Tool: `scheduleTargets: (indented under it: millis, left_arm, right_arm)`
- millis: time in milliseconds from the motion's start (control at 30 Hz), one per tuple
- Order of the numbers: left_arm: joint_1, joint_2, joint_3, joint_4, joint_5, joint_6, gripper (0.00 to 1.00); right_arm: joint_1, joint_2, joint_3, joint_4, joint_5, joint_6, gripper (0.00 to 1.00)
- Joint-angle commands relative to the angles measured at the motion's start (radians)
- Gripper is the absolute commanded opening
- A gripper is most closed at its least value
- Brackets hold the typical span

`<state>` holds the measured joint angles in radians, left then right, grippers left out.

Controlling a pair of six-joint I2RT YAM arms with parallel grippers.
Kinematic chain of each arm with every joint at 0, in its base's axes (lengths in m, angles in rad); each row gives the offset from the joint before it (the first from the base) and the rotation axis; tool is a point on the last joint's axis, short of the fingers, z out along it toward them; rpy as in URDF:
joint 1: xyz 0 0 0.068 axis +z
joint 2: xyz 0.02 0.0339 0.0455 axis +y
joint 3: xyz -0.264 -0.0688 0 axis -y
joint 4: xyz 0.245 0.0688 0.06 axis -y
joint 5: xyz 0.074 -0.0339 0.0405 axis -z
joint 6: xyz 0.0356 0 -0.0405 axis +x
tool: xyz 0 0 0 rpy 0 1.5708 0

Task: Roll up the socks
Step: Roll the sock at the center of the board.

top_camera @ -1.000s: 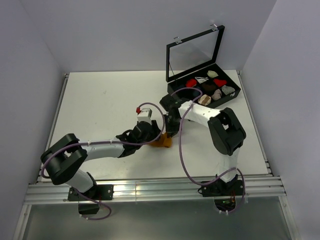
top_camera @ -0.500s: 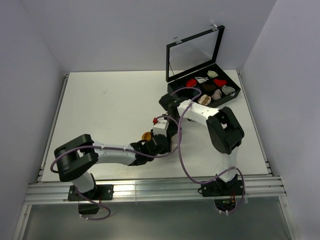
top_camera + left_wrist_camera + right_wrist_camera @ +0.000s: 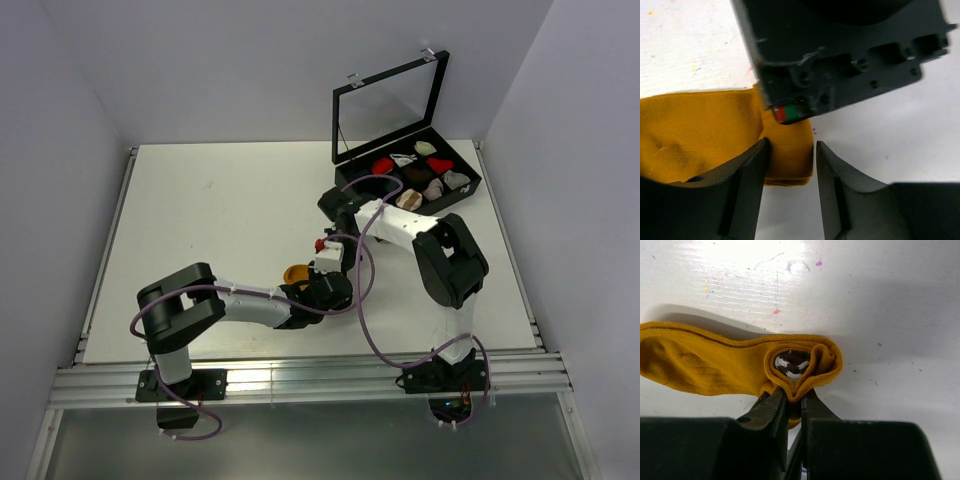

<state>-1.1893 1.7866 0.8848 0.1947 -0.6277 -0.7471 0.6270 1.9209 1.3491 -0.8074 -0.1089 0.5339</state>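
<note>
The mustard-orange sock (image 3: 295,272) lies on the white table, partly rolled. In the right wrist view the sock (image 3: 715,365) curls round a dark, white-striped cuff (image 3: 791,363), and my right gripper (image 3: 796,395) is shut on the edge of that roll. In the left wrist view my left gripper (image 3: 791,150) is open, with the sock's folded end (image 3: 705,135) between its fingers; the left finger (image 3: 747,175) touches the cloth and the right one stands apart. In the top view my left gripper (image 3: 315,282) sits right beside the sock. No separate brown sock shows.
A black case (image 3: 470,185) with its glass lid (image 3: 390,105) raised stands at the back right, holding several small sock bundles (image 3: 430,175). Purple cables (image 3: 360,300) loop over both arms. The right gripper's body (image 3: 840,55) hangs close above the left fingers.
My left arm has swung right and nearer, its gripper going from the sock's left to its right. The visible sock now lies further left. The right arm has barely moved.
</note>
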Motion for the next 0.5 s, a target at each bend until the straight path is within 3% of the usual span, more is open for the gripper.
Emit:
scheduleTargets:
  millis: [0,67,267,467]
  left_arm:
    - [-0.007,0.03,0.014,-0.092,-0.047,-0.08,0.48]
    - [-0.007,0.039,0.014,-0.118,-0.053,-0.119,0.43]
    - [-0.006,0.011,-0.036,-0.135,-0.035,-0.201,0.0]
    - [0.039,-0.081,-0.164,-0.048,0.071,-0.29,0.0]
  right_arm:
    - [0.01,0.017,-0.019,-0.001,-0.029,0.014,0.13]
    - [0.008,0.013,-0.022,0.007,-0.046,0.015,0.13]
    - [0.007,-0.057,-0.083,0.109,-0.112,0.052,0.24]
    - [-0.022,-0.215,-0.194,0.305,-0.181,0.126,0.42]
